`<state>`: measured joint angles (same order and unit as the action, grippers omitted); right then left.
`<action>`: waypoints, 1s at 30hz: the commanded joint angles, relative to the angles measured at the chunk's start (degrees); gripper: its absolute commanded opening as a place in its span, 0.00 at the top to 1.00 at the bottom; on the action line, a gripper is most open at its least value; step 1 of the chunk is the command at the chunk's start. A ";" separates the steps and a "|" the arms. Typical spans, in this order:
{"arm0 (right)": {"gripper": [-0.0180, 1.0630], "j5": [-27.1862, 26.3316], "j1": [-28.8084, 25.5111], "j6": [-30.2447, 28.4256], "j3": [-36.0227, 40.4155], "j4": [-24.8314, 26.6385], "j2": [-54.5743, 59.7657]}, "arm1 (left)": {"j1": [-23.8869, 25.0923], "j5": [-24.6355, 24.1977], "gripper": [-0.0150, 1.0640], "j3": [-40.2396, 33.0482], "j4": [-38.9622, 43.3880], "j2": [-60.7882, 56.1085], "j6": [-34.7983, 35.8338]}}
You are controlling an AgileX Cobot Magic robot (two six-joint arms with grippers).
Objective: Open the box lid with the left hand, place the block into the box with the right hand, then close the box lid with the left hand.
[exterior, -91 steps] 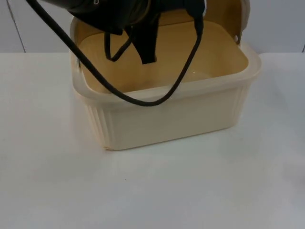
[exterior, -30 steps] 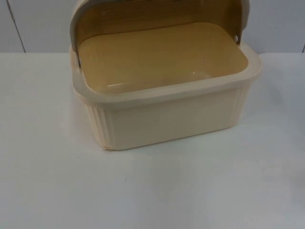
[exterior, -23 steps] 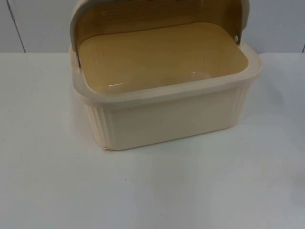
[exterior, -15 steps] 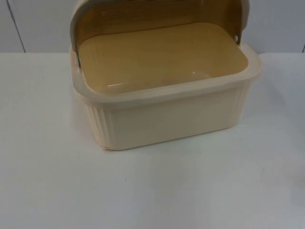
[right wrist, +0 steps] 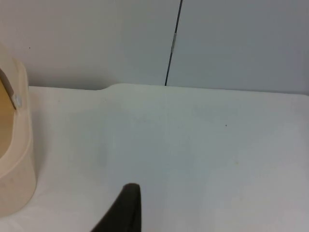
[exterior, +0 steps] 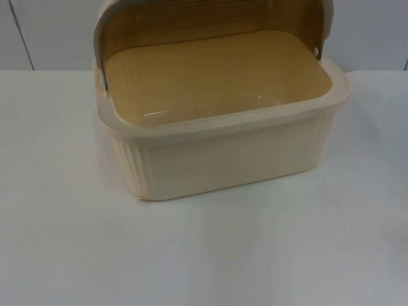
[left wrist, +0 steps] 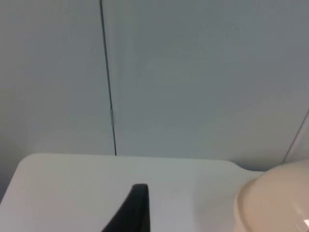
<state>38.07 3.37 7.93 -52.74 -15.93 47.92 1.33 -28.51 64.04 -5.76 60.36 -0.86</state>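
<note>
Box: one cream ribbed box (exterior: 223, 153) in the upper middle of the top view, standing on the white desk (exterior: 204, 255)
Lid: one, swung up and back behind the box's rear rim (exterior: 210, 16); the tan inside lies open to the camera
Left pincer: one black fingertip (left wrist: 133, 210) over the desk, with a rounded cream edge of the box (left wrist: 275, 200) just beside it, not touching; open or closed, I cannot tell
Right pincer: one black fingertip (right wrist: 123, 210) over bare desk, the box's end wall (right wrist: 17, 145) near it and apart; its state I cannot tell
Wall: grey partition (right wrist: 231, 43) with a dark seam behind the desk in both wrist views
</note>
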 commanded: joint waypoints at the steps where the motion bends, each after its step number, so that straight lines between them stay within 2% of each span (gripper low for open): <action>1: 0.01 0.20 -0.21 0.38 0.23 0.18 -0.19 | -0.38 -2.49 0.05 0.40 -0.90 -2.73 0.27; 8: 0.01 -1.24 -0.21 0.68 0.23 0.18 -0.19 | -0.38 -1.16 0.05 0.40 -0.65 -6.08 0.27; 12: 0.01 -4.04 -0.21 3.70 0.23 0.18 0.22 | -0.38 -3.06 0.05 0.40 -0.89 -6.08 0.27; 17: 0.01 -2.04 -0.21 3.70 -2.63 0.14 3.97 | -0.38 -2.86 0.05 0.40 0.43 -6.08 0.27; 22: 0.01 -1.88 -0.21 3.70 -3.69 3.52 9.57 | -0.38 -3.02 0.05 0.40 0.41 -6.08 0.27; 25: 0.01 -1.35 -0.21 3.70 -3.69 8.48 14.29 | -0.38 -3.03 0.05 0.40 0.66 -6.08 0.27; 27: 0.01 -1.35 -0.21 3.70 -3.69 9.56 15.91 | -0.57 -3.03 0.05 0.40 0.65 -6.08 0.27; 30: 0.01 -1.46 -0.21 3.70 -3.69 10.26 21.05 | -3.38 -3.13 0.05 0.40 3.86 -6.08 0.27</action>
<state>36.61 3.37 11.67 -56.03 -6.49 65.95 -0.42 -31.65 64.04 -3.59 54.49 -0.86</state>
